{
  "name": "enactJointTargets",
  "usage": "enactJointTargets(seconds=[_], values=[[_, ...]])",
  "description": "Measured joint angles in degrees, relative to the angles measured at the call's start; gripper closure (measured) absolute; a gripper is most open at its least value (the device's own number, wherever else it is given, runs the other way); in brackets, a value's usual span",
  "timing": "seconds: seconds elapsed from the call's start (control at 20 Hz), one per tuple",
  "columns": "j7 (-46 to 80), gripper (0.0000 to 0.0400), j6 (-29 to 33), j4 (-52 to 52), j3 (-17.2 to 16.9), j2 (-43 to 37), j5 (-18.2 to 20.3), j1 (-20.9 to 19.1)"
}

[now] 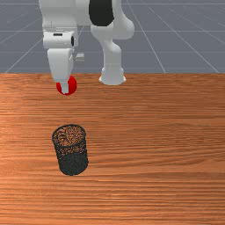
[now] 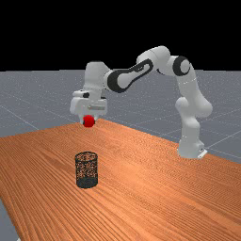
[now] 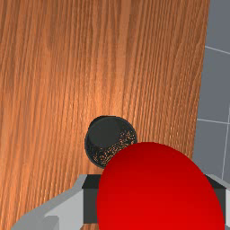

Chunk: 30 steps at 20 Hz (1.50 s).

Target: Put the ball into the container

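My gripper (image 2: 89, 119), in the far view, was grasping the red ball (image 2: 88, 123) in the air, higher than the mesh container (image 2: 86, 182). In the front view, the container was standing upright on the table (image 1: 154, 154). In the wrist view, both fingers (image 3: 90, 207) were touching the ball.

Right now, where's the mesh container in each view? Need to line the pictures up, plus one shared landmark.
Front view: mesh container toward the picture's left, below mid-height.
Far view: left of the middle, below mid-height, standing upright on the table.
Wrist view: past the red ball, which overlaps part of its rim.
Shared landmark: the red ball, held in the gripper; above the container in the front and far pictures.
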Motion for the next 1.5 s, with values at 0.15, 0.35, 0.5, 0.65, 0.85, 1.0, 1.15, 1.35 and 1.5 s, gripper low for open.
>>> enactJointTargets(seconds=[0.15,0.35,0.5,0.65,0.85,1.0,1.15,1.35,1.5], values=[[-1.76,0.0120,-1.03,2.73,-1.25,1.92,0.78,-3.19],[-0.07,0.0120,1.47,2.18,-1.94,5.99,0.01,-3.09],[-2.59,0.0120,10.02,-2.35,-0.19,9.21,3.21,-4.51],[-1.04,0.0120,11.68,-2.55,-1.39,11.76,1.11,-3.38],[-1.15,0.0121,13.68,-2.40,-1.28,13.58,1.23,-3.34],[-1.26,0.0120,15.15,-1.34,-1.22,12.71,1.22,-3.32],[-0.75,0.0120,15.70,-1.09,-1.34,14.18,1.45,-3.43],[1.22,0.0120,16.33,-2.51,-1.59,13.51,1.09,-2.09],[1.07,0.0041,16.49,-3.28,-1.39,13.02,1.03,-1.78]])
